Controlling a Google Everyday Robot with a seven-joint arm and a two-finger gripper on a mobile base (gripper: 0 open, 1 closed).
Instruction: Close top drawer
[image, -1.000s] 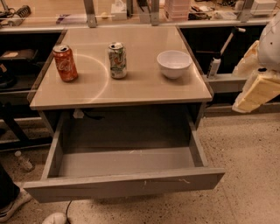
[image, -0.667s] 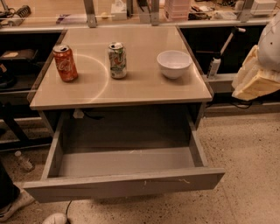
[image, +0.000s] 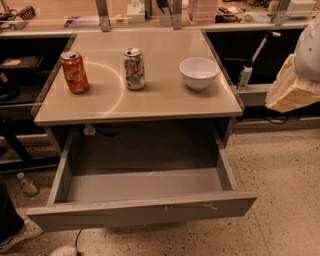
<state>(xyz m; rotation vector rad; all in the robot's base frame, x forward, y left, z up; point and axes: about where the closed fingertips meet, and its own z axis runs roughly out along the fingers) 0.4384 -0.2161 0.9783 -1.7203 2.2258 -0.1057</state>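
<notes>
The top drawer (image: 140, 211) is a wide grey drawer without a handle, pulled far out from under the tan tabletop. Its flat front faces me and has small white chip marks (image: 210, 206) right of centre. Its deep grey box interior (image: 145, 184) holds nothing. My gripper (image: 292, 86) shows as a cream-coloured part at the right edge of the camera view. It hangs in the air beside the table's right side, above and to the right of the drawer, touching nothing.
On the tabletop (image: 150, 102) stand a red soda can (image: 74, 71), a green-and-white can (image: 134, 69) and a white bowl (image: 198, 73). A small bottle (image: 27, 184) and a shoe (image: 15, 235) are on the floor at left. Dark shelves lie behind.
My gripper at the right edge has closed. The drawer and the things on the table have not moved.
</notes>
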